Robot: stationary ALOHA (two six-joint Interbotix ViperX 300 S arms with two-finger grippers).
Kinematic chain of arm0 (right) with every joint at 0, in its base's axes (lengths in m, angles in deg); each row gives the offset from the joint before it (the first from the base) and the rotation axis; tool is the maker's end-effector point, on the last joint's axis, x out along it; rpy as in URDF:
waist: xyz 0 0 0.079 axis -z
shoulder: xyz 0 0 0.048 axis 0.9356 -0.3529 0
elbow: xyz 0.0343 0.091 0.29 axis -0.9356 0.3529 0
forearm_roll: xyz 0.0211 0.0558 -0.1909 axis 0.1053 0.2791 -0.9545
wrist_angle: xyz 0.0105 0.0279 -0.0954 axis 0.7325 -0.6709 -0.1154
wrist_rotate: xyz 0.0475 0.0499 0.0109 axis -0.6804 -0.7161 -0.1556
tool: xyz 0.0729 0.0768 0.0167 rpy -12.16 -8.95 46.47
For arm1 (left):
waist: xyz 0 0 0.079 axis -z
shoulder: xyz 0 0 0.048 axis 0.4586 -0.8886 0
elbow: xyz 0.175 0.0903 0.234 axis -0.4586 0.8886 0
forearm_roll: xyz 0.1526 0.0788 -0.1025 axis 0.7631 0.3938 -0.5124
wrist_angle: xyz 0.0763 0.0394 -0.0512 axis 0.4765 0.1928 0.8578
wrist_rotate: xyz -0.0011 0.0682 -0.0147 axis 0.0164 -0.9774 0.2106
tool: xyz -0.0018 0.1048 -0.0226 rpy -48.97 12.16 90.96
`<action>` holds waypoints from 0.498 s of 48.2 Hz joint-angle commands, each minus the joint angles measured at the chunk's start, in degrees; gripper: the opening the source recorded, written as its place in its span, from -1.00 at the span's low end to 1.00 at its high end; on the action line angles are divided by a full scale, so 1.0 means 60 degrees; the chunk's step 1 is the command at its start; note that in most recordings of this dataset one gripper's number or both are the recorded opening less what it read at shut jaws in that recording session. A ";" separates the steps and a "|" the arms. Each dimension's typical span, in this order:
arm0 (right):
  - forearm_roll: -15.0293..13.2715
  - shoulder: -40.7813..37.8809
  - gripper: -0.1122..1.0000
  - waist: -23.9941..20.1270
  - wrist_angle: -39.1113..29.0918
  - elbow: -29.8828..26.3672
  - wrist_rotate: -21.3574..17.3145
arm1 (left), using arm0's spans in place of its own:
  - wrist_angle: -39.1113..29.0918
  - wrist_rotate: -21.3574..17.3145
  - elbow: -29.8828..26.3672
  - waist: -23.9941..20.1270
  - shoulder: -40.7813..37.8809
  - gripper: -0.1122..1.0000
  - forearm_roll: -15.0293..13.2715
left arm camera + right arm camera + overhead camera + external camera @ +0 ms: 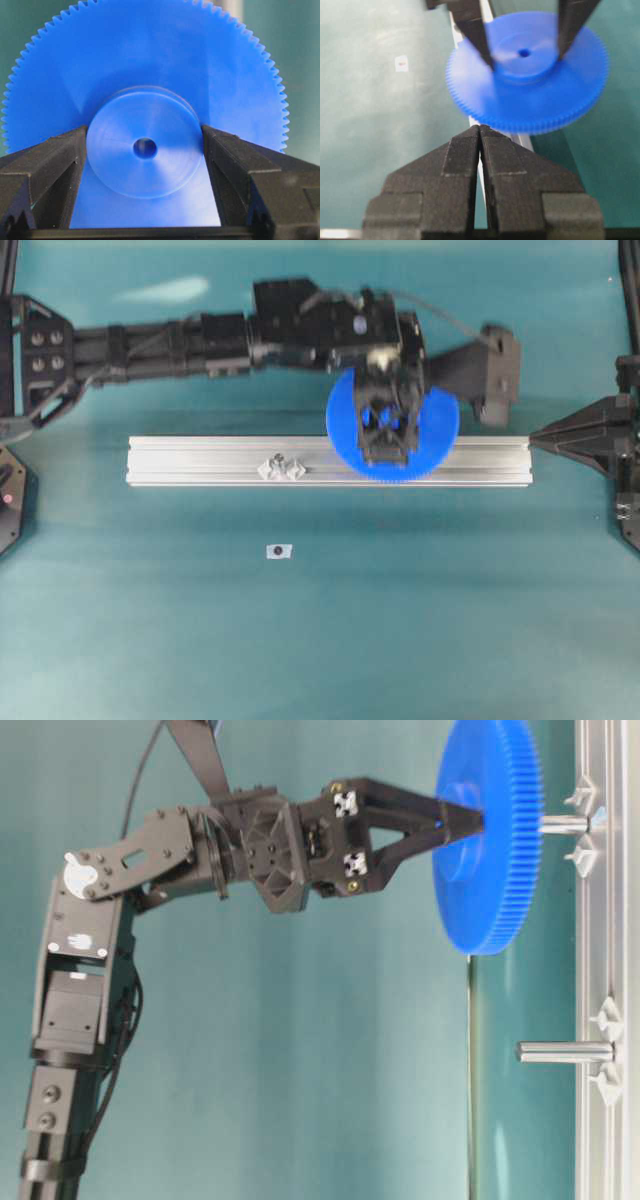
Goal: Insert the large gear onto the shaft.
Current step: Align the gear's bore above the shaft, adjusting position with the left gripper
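Across the middle of the overhead view a silver rail lies on teal matting. Up at right centre, the left gripper clamps the gear by its hub, covering much of it. Gear face flat, bore vertical, over the rail. The shaft stands under the gear, hidden. Right gripper sits closed, empty.

A long silvery aluminium rail is laid across a teal table surface, and a small white tag with a dark centre is seen alone on that surface, apart from the rail, on its nearer side.
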 commanded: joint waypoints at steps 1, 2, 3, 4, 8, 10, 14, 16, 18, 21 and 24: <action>-0.0015 -0.0059 -0.64 0.0029 0.0029 -0.0117 -0.0088 | 0.0146 0.0103 0.0073 0.0293 0.0190 0.58 -0.0044; -0.0015 -0.0073 -0.64 0.0029 0.0029 -0.0103 -0.0088 | 0.0176 0.0132 0.0073 0.0308 0.0190 0.58 -0.0029; -0.0015 -0.0059 -0.64 0.0000 0.0029 -0.0103 -0.0103 | 0.0190 0.0161 0.0073 0.0308 0.0190 0.57 -0.0029; -0.0015 -0.0073 -0.64 0.0029 0.0029 -0.0103 -0.0103 | 0.0205 0.0190 0.0088 0.0308 0.0190 0.57 -0.0044; -0.0015 -0.0059 -0.64 0.0029 0.0029 -0.0103 -0.0103 | 0.0190 0.0249 0.0117 0.0293 0.0190 0.58 -0.0029; -0.0015 -0.0059 -0.64 0.0029 0.0029 -0.0117 -0.0103 | 0.0190 0.0249 0.0161 0.0278 0.0205 0.58 -0.0029; -0.0015 -0.0044 -0.64 0.0000 0.0029 -0.0117 -0.0103 | 0.0176 0.0234 0.0234 0.0264 0.0220 0.58 -0.0029; -0.0015 -0.0044 -0.64 0.0029 0.0029 -0.0117 -0.0103 | 0.0190 0.0220 0.0293 0.0205 0.0220 0.58 -0.0029; -0.0015 -0.0044 -0.64 0.0029 0.0029 -0.0117 -0.0103 | 0.0190 0.0205 0.0366 0.0146 0.0234 0.58 -0.0029; -0.0015 -0.0029 -0.64 0.0029 0.0029 -0.0132 -0.0103 | 0.0161 0.0205 0.0483 0.0044 0.0293 0.57 -0.0029; -0.0015 -0.0015 -0.64 0.0000 0.0029 -0.0146 -0.0103 | 0.0161 0.0249 0.0615 -0.0029 0.0425 0.58 -0.0029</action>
